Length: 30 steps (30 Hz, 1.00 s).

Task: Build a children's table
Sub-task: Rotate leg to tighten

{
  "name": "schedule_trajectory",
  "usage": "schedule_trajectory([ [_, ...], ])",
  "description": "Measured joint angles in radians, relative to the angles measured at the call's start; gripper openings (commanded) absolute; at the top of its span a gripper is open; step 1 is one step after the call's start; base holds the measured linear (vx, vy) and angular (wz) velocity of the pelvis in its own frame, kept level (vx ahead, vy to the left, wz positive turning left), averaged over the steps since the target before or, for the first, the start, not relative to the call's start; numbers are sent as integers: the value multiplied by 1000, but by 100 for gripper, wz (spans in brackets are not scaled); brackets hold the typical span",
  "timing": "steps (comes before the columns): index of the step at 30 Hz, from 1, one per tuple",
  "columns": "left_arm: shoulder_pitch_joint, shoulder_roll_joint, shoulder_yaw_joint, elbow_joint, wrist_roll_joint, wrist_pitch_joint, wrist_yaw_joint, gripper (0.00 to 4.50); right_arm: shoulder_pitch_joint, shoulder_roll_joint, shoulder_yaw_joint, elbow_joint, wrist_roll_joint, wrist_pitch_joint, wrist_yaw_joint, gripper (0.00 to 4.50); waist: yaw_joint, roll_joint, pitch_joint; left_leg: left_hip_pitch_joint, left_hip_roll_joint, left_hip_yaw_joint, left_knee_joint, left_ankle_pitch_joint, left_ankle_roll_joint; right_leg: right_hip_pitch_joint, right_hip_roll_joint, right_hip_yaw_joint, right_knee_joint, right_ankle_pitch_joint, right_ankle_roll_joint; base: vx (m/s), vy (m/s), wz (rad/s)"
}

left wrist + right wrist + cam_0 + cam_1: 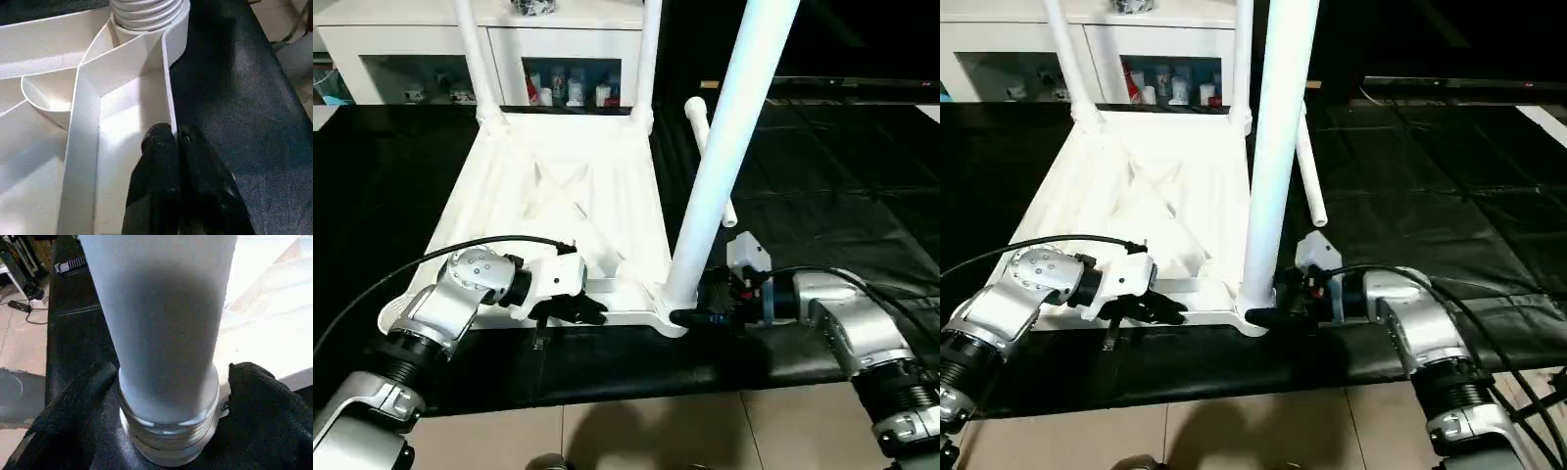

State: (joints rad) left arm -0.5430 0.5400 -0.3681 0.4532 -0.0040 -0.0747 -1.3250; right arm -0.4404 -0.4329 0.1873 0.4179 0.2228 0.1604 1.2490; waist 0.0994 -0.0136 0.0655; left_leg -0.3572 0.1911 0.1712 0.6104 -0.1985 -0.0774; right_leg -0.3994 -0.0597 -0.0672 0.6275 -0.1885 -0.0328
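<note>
On the black mat, the upturned table top runs near to far. Its near-right leg stands upright between the right gripper's spread jaws; the left gripper pinches the near rim.

Upright leg fills the open right pincer; on the mat beyond lies a loose white tube.

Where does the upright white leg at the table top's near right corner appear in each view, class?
Left eye view: upright leg, right of centre.
Right eye view: centre, running top to socket.
Left wrist view: its threaded end at the top.
Right wrist view: close up, centre.
Shared landmark: the round corner socket it stands in.
</note>
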Motion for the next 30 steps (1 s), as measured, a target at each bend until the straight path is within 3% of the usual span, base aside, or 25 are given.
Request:
schedule_trajectory([
  [5, -1, 0, 0, 0, 1, 0, -1, 0, -8, 18, 6, 29, 0, -11, 1, 397, 0, 0, 0, 0, 0, 0, 0, 0, 0, 0, 0, 0, 0, 0, 0, 0, 0, 0],
  [18, -1, 0, 0, 0, 1, 0, -2, 0, -19, 22, 6, 51, 3, -14, 22, 287, 0, 0, 0, 0, 0, 0, 0, 0, 0, 0, 0, 0, 0, 0, 0, 0, 0, 0],
  [30, -1, 0, 0, 1, 1, 0, -2, 0, -21, 23, 6, 56, 3, -19, 25, 276, 0, 0, 0, 0, 0, 0, 0, 0, 0, 0, 0, 0, 0, 0, 0, 0, 0, 0],
])
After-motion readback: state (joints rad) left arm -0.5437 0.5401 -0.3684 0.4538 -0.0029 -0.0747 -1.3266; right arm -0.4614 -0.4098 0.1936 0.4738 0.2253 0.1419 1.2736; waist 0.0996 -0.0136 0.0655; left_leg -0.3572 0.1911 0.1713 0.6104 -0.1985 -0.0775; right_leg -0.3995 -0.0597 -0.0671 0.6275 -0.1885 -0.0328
